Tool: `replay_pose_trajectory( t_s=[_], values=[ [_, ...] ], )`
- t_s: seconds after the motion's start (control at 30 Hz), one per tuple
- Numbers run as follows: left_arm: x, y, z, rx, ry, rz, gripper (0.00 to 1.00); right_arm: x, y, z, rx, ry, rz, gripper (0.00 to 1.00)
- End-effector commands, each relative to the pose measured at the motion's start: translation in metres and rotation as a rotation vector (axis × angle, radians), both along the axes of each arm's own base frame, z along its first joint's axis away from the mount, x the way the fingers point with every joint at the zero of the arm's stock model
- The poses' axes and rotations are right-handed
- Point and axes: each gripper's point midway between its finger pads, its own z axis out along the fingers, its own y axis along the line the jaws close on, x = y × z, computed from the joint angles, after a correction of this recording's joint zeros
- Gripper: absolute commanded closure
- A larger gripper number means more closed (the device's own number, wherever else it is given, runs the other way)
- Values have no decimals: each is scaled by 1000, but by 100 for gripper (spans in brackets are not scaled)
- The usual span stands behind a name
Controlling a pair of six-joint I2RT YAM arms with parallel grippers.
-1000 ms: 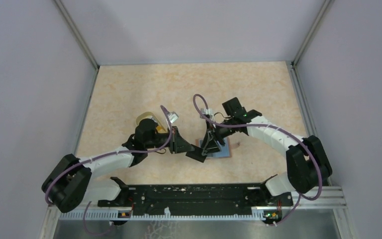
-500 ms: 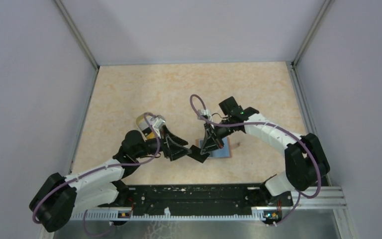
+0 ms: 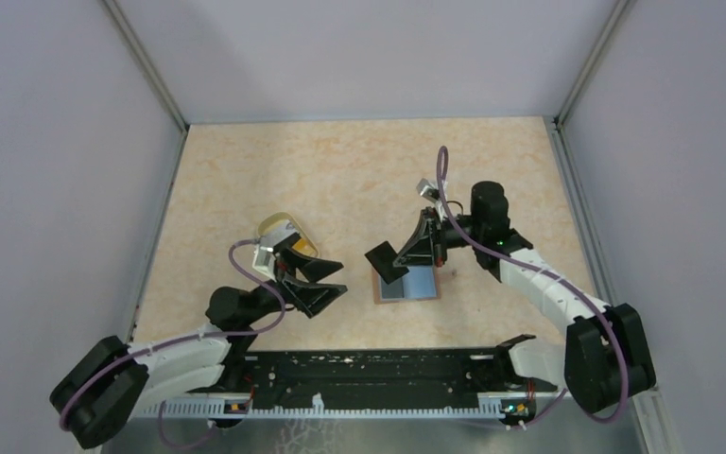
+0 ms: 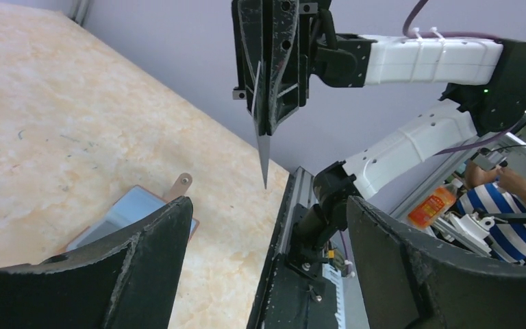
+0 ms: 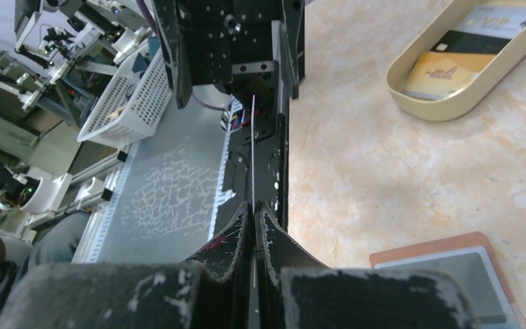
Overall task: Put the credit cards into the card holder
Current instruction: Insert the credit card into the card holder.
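Card (image 3: 386,259) pinched edge-on in right gripper (image 3: 406,253), hanging over far-left corner of card holder (image 3: 408,283). Holder lies open, flat on surface (image 3: 340,170). Right arm nearer, so drop looks like down, slightly right. Left gripper (image 3: 326,282) spread, empty, off left.

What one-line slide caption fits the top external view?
Right gripper holds a credit card raised by the open card holder; the open left gripper hovers near the beige tray.
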Motion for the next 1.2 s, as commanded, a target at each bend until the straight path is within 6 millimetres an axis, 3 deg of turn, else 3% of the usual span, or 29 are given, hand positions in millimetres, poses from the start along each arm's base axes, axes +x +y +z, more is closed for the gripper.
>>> replay_pose_trajectory(
  t_s=[0.0,0.17,0.3,0.43,0.57,0.8,1.13,1.17],
  values=[
    [-11,6,21,-131,-66,19,14,7,5,32,82,-5,-15,100],
    [-13,-11,19,-126,-69,17,21,7,6,31,100,38,-25,100],
    [-12,-27,36,-176,-97,-9,28,8,6,29,98,50,-30,100],
    [-6,-49,28,-161,-53,-46,37,7,6,29,101,49,-28,100],
    [-7,-65,27,-151,-55,-80,38,7,6,27,98,53,-28,100],
    [-9,-72,32,-159,-65,-97,39,6,8,24,92,54,-23,100],
    [-6,-72,47,-201,-77,-84,53,1,15,14,64,35,9,100],
    [-6,-72,49,-203,-83,-84,58,0,16,15,64,31,12,100]
  ],
)
